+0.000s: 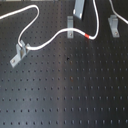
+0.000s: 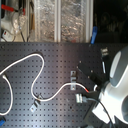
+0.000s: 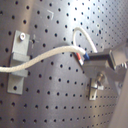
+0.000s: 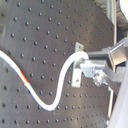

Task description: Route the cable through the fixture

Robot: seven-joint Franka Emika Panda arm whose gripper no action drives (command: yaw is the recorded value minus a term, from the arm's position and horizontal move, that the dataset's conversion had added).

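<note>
The white cable (image 1: 50,41) runs across the black perforated board, through a grey fixture (image 1: 19,52) at the first exterior view's left and past a middle fixture (image 1: 70,25). Its red band (image 1: 88,36) lies just beyond the middle fixture, and from there the cable climbs out of the top of the first exterior view. My gripper (image 1: 79,9) hangs over the board by the middle fixture. In the first wrist view the gripper (image 3: 91,54) looks shut on the cable (image 3: 50,52). In the second wrist view the cable (image 4: 60,85) curves up to the fingers.
A third fixture (image 1: 114,25) stands on the first exterior view's right with no cable in it. The white arm (image 2: 117,82) covers the second exterior view's right side. Foil-covered panels (image 2: 60,20) and clutter stand behind the board. The cable's slack loops at the far left (image 2: 22,62).
</note>
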